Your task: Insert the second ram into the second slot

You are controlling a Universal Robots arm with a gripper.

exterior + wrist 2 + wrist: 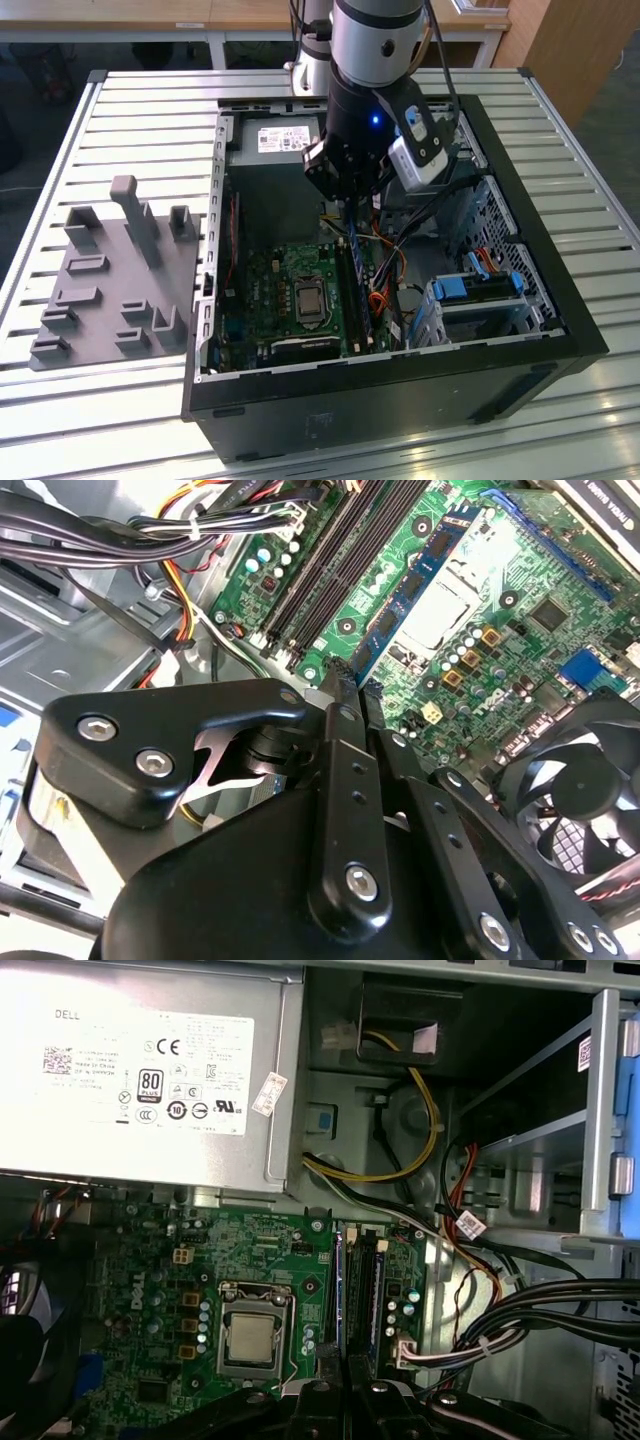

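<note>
Though the case (400, 410) takes up most of the slatted tabletop (590, 440), everything that matters sits on the green board (170, 1260) inside it. The arm reaches down into the case, and the hand (347, 688) hangs over the bank of black slots (335, 570) that runs beside the socket (440, 610). In the second wrist view the ram (420, 580) stands on edge on the socket side of that bank. Its long axis is parallel to the slots and runs straight away from the fingertips, in line with the gap between them. The fingers are drawn in to a thin gap and seem to pinch the ram's upper edge, though the contact itself is hidden. I judge the ram lined up with its slot; whether it is seated I cannot tell.
</note>
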